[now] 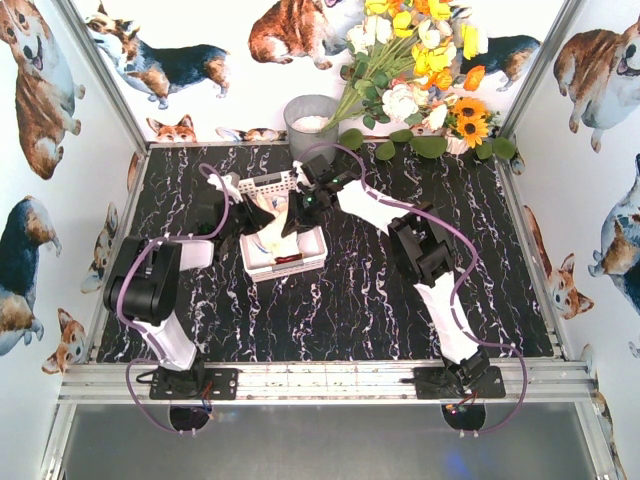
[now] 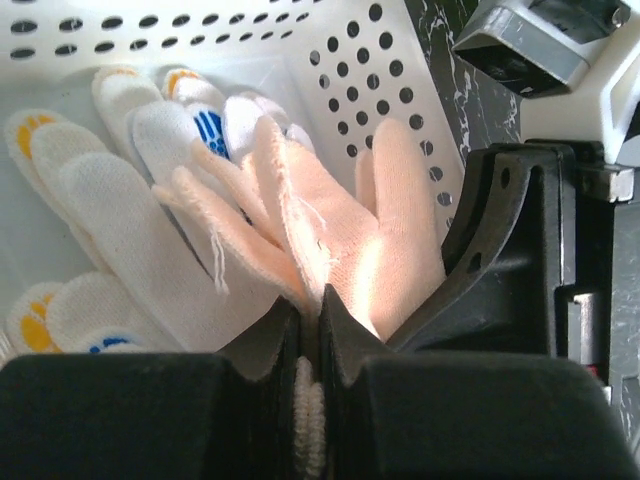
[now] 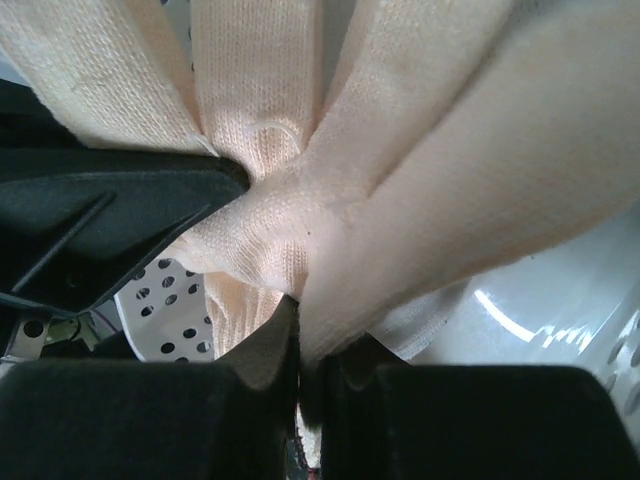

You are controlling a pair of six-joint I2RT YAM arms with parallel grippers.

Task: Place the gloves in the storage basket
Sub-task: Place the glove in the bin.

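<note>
The left fingers (image 2: pixel 260 345) are pressed together on a pale ribbed knit edge, mostly buried between them. The right fingers (image 3: pixel 262 345) are pinched shut on a soft fold of the peach glove (image 2: pixel 340 240), which fills their view and hides nearly everything else. Just beyond the left fingers that glove stands over white knit gloves (image 2: pixel 120 210) with orange and blue dots, lying in the perforated plastic storage basket (image 2: pixel 350 70). From above, the arms cover much of the basket on the black marbled surface (image 1: pixel 350 300).
</note>
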